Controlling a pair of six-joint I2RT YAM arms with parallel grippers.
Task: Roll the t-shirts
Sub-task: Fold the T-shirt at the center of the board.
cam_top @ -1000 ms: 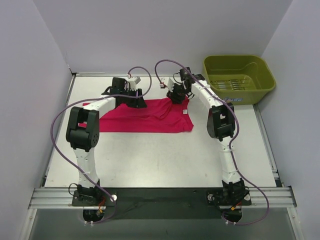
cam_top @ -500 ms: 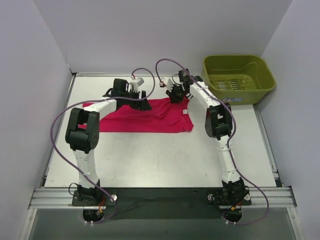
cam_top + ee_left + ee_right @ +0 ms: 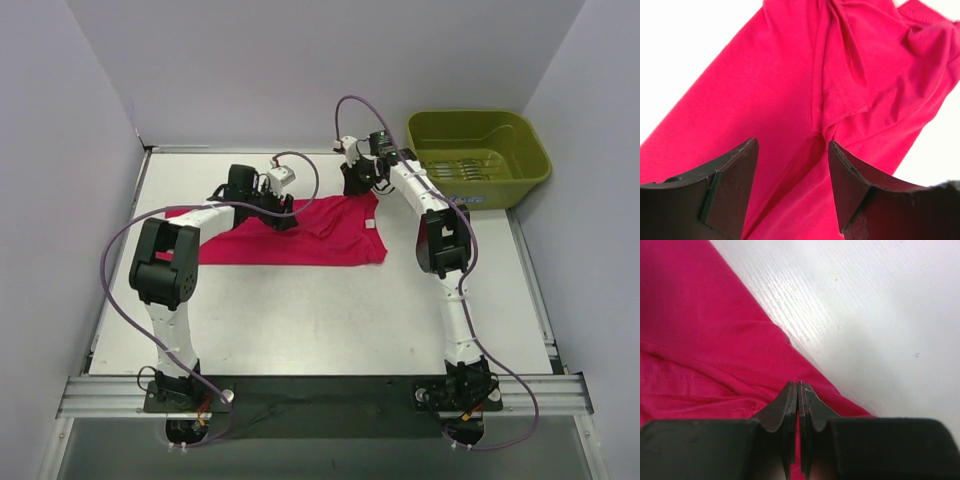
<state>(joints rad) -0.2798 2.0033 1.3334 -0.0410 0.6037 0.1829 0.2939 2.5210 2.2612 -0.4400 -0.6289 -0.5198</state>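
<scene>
From above, the t-shirt [image 3: 300, 240] lies spread flat on the table [image 3: 300, 310], its long side running across in front of both arms. The left gripper [image 3: 284, 214] is down over the shirt's middle, inside its far edge, with most of the cloth lying nearer the arm bases than the fingertips. The right gripper [image 3: 357, 188] sits at the shirt's far right corner, so the fabric runs off to its left and back toward the bases. The tub [image 3: 500, 195] stands well apart to the right of that gripper, off the shirt.

In the left wrist view, the left gripper [image 3: 792, 144] stands open. Its two dark fingers [image 3: 732, 185] are spread apart with nothing held between them. The t-shirt [image 3: 770, 85] fills the space under and ahead of the tips, and a stitched hem and a few soft folds lie just beyond the right finger. Bare table [image 3: 685, 35] shows ahead to the left.

In the right wrist view, the right gripper [image 3: 798, 386] is closed, its jaws pressed flat together. The tips rest right at the t-shirt's [image 3: 700, 340] edge, with the cloth spreading left of and beneath them and white table [image 3: 880, 315] ahead to the right. Whether any fabric is caught between the jaws cannot be told.
</scene>
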